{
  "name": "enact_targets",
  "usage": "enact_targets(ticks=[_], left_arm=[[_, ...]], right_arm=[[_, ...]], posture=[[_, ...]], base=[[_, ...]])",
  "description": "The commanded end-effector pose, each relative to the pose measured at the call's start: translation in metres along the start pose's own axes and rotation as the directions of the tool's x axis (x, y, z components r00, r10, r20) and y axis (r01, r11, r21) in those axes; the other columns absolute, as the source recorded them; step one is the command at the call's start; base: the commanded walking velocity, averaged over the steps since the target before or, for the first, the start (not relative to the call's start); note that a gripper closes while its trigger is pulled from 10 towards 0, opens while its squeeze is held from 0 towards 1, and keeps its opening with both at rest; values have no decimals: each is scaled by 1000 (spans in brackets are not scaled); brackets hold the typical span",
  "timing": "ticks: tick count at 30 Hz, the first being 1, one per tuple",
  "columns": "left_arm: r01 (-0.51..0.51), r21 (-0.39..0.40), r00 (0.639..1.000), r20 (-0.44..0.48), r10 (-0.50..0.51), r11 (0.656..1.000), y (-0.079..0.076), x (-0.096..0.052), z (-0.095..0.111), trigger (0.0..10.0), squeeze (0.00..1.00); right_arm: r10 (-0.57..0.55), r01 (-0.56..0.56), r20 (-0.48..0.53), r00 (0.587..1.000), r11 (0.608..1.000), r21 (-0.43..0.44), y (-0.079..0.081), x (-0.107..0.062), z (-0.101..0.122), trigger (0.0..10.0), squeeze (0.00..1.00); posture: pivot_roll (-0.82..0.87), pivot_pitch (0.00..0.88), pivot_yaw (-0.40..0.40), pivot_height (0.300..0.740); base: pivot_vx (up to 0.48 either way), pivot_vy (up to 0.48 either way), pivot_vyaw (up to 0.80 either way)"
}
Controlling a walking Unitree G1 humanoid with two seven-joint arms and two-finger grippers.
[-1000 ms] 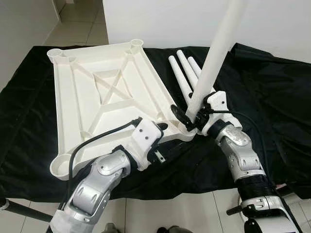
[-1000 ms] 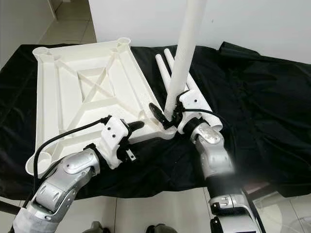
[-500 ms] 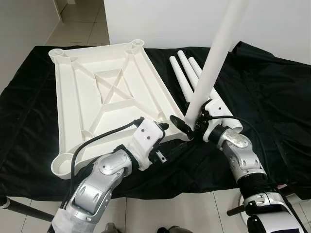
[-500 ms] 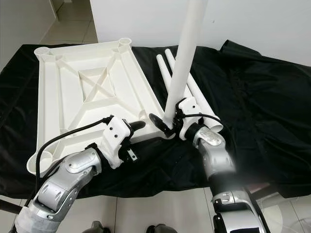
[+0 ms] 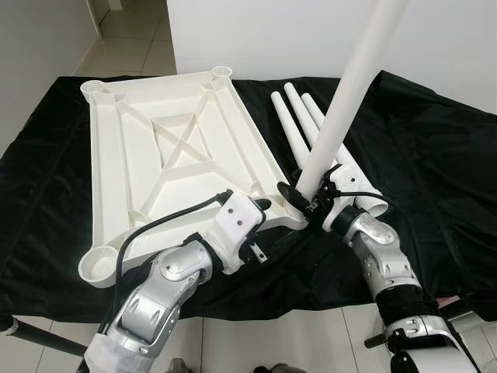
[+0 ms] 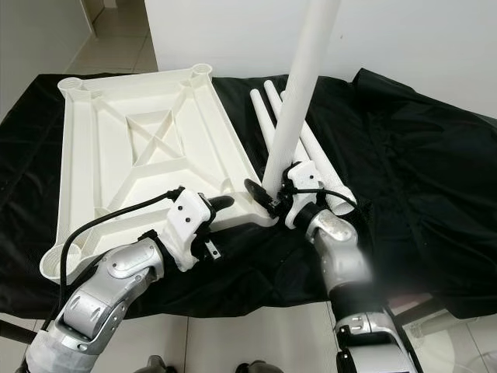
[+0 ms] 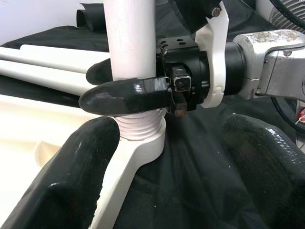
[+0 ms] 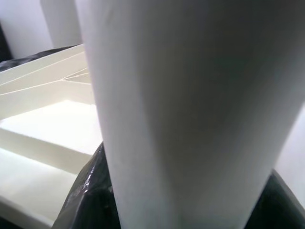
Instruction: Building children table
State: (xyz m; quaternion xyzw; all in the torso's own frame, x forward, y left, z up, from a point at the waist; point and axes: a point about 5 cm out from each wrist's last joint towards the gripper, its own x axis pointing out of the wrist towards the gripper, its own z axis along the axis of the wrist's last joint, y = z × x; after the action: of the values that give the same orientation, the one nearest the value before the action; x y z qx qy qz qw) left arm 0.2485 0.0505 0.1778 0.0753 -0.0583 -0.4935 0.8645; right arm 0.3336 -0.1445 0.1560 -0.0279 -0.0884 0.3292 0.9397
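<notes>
My right gripper (image 7: 125, 82) clamps the long white plastic table leg (image 5: 342, 113) low on its shaft, just above the thread standing in the near corner socket (image 7: 143, 143) of the upturned white ribbed plastic tabletop (image 5: 167, 151); my left gripper (image 5: 260, 225) waits just beside, fingers spread and holding nothing. The smooth, stiff, light tube looks slippery to me, so this low hold seems right. Three spare white legs (image 5: 299, 116) lie on the black cloth (image 5: 435, 148)

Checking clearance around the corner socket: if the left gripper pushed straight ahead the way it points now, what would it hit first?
Probably the upright table leg at its threaded base in the tabletop corner socket, where the right gripper clamps it. The left gripper's open fingers frame that spot; depth is unclear.
</notes>
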Motion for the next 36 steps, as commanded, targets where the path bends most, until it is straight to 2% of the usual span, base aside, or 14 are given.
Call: enact_targets(ticks=[1,8,9,13,15,16,18,23,25,26,31,34,35,36], left_arm=[[6,10,1000,-6,-6,1000,-1,2,-1,10000,0],[6,10,1000,-5,-6,1000,-1,2,-3,10000,0],[9,7,1000,-5,-9,1000,-2,2,-3,10000,0],[11,5,1000,-4,-11,1000,-2,2,-3,10000,0],[10,5,1000,-6,-10,1000,0,2,-4,10000,0],[10,5,1000,-6,-10,1000,0,2,-4,10000,0],[3,9,1000,-12,-3,1000,2,2,-6,10000,0],[-10,7,1000,-9,10,1000,4,3,-4,10000,0],[-10,7,1000,-9,10,1000,4,3,-4,10000,0],[-13,6,1000,-4,13,1000,4,3,-3,10000,0],[-26,6,1000,3,26,1000,6,3,-1,10000,0],[-31,6,1000,0,31,1000,6,2,-2,10000,0],[-31,6,1000,-2,31,1000,6,2,-2,10000,0],[-31,6,1000,-2,31,1000,6,2,-2,10000,0]], right_arm=[[-71,72,-33,997,996,53,4,-2,-9,10000,0],[-174,177,-67,983,984,36,5,-2,-14,10000,0],[-279,282,-71,958,959,39,9,-1,-13,10000,0],[-329,333,-74,941,942,45,12,0,-13,10000,0],[-445,453,-92,891,888,81,18,-1,-14,10000,0],[-445,453,-92,891,888,81,18,-1,-14,10000,0],[-538,548,-103,837,827,129,25,-2,-15,10000,0],[-622,631,-107,776,758,166,35,-1,-14,10000,0],[-622,631,-107,776,758,166,35,-1,-14,10000,0],[-646,657,-121,753,734,171,40,2,-14,10000,0],[-660,671,-126,741,721,174,48,6,-11,10000,0],[-622,626,-92,778,753,205,49,6,-6,10000,0],[-616,617,-80,783,756,219,49,5,-4,10000,251],[-616,617,-80,783,756,219,49,5,-4,10000,251]], posture=[[-50,70,-23,740],[-55,67,-21,740],[-62,67,-21,740],[-65,67,-20,740],[-66,69,-21,740],[-66,69,-21,740],[-70,67,-19,740],[-71,61,-15,740],[-71,61,-15,740],[-61,63,-18,740],[-56,67,-15,740],[-56,68,-14,740],[-58,66,-13,740],[-58,66,-13,740]], base=[[0,0,0],[0,0,0],[0,0,0],[0,0,0],[0,0,0],[0,0,0],[0,0,0],[0,0,0],[0,0,0],[0,0,0],[0,0,0],[0,0,0],[0,0,0],[0,0,0]])
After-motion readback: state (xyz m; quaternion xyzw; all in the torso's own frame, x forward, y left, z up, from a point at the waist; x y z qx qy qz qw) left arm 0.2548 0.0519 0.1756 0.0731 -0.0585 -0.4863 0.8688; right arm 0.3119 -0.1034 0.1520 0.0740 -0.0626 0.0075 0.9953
